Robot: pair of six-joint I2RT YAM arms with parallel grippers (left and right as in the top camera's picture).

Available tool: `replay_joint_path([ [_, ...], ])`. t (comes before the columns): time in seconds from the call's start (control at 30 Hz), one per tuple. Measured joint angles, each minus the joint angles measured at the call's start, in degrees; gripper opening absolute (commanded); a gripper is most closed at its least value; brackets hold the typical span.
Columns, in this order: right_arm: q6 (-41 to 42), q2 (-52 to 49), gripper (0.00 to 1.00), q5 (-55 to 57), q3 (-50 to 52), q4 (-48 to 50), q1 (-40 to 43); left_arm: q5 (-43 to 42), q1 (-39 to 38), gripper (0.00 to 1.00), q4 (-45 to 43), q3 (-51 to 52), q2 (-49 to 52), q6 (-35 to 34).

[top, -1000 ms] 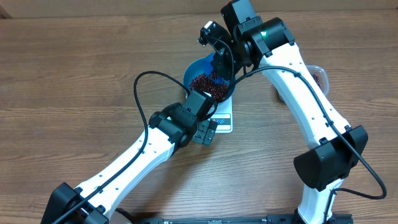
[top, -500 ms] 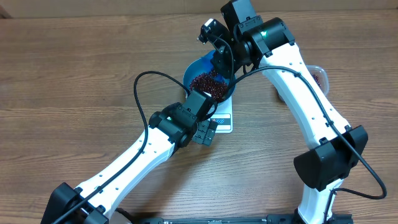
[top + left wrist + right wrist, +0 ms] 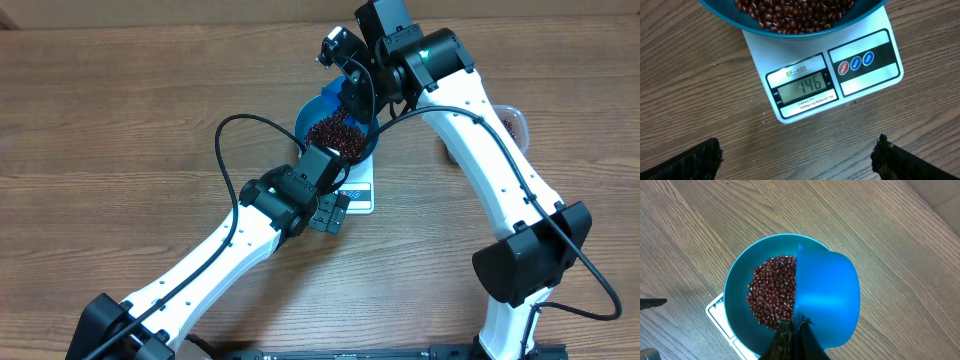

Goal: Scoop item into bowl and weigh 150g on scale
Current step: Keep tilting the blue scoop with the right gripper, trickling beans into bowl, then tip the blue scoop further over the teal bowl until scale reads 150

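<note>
My right gripper (image 3: pixel 792 329) pinches the scoop (image 3: pixel 827 300) tight over the bowl (image 3: pixel 735 297). My left gripper (image 3: pixel 797 155) gapes wide and empty just beside the bowl.

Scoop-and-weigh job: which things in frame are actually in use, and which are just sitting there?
In use: beans in the bowl on the scale; blue scoop, held by the right gripper over the bowl.
Idle: clear tub, half hidden behind the right arm; left gripper, open and empty, near the scale's front.
</note>
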State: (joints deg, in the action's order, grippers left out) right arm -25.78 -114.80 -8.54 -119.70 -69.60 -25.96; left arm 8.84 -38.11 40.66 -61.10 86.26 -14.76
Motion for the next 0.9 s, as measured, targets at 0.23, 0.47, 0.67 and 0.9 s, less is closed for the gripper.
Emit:
replay_joint_path([
  [0.23, -1.92, 0.94, 0.04, 0.50, 0.00, 0.15, -0.20, 0.00, 0.00, 1.00, 0.00, 0.00, 0.00, 0.00],
  [0.47, -2.60, 4.57, 0.04, 1.70, -0.04, -0.52, -0.39, 0.00, 0.00, 0.99, 0.00, 0.00, 0.00, 0.00],
  [0.67, -2.80, 5.25, 0.04, 1.97, -0.31, -1.18, -0.39, 0.00, 0.00, 1.00, 0.00, 0.00, 0.00, 0.00],
  [0.9, -2.78, 5.25, 0.04, 2.01, -0.31, -1.18, -0.39, 0.00, 0.00, 1.00, 0.00, 0.00, 0.00, 0.00],
])
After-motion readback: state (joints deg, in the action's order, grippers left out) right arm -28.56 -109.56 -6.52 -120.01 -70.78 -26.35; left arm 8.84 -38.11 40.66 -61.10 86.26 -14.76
